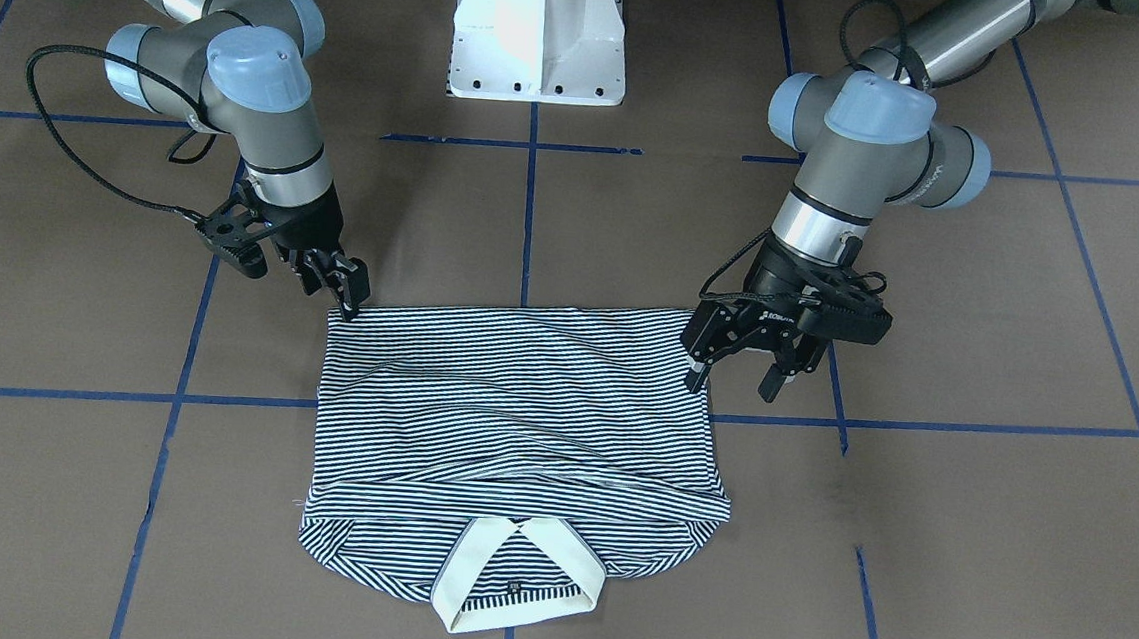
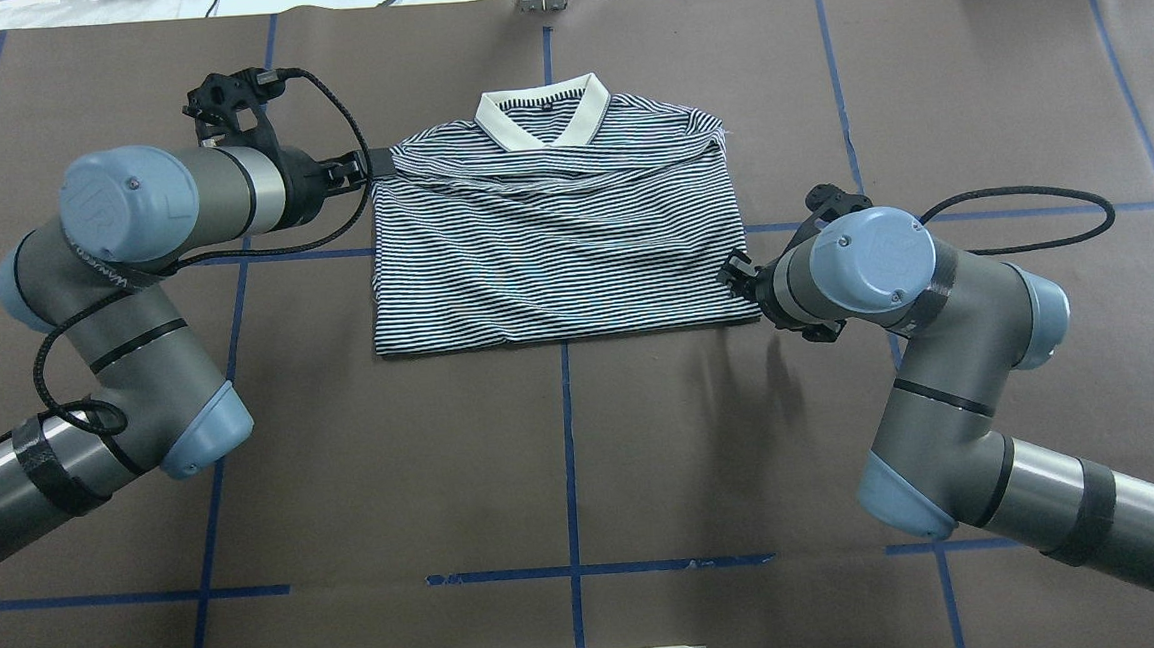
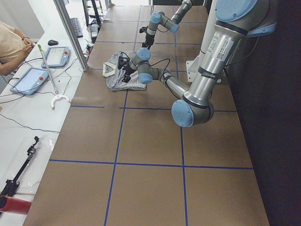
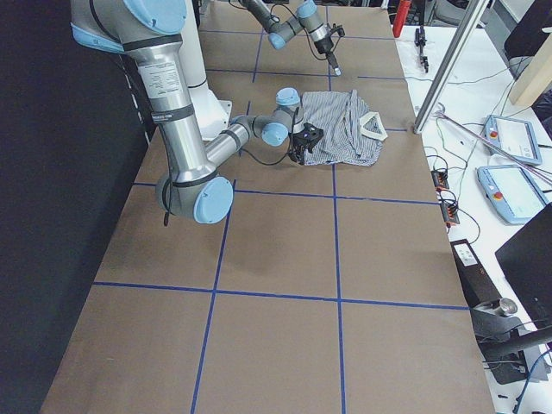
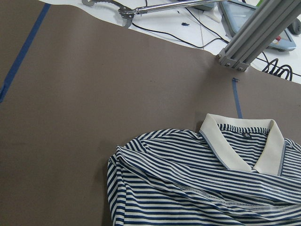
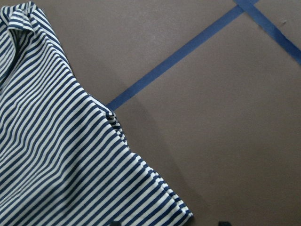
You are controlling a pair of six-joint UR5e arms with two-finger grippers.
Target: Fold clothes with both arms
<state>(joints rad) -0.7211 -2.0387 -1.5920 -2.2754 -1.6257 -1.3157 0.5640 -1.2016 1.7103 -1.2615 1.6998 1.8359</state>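
The striped polo shirt (image 1: 513, 416) lies folded into a rectangle on the brown table, its cream collar (image 1: 521, 577) on the side away from the robot. It also shows in the overhead view as the shirt (image 2: 553, 255). My left gripper (image 1: 736, 376) hovers open beside the shirt's folded edge, with nothing between its fingers; its wrist view looks down on the collar (image 5: 242, 146). My right gripper (image 1: 336, 288) stands open at the diagonally opposite corner of the shirt. In the right wrist view the shirt corner (image 6: 181, 212) lies between the two fingertips that peek in at the bottom edge.
The white pedestal (image 1: 539, 37) stands at the robot's side of the table. Blue tape lines (image 2: 569, 445) cross the brown surface. Beyond the far table edge are an aluminium post (image 5: 256, 33), tablets (image 3: 28, 80), cables and a seated person (image 3: 9, 47).
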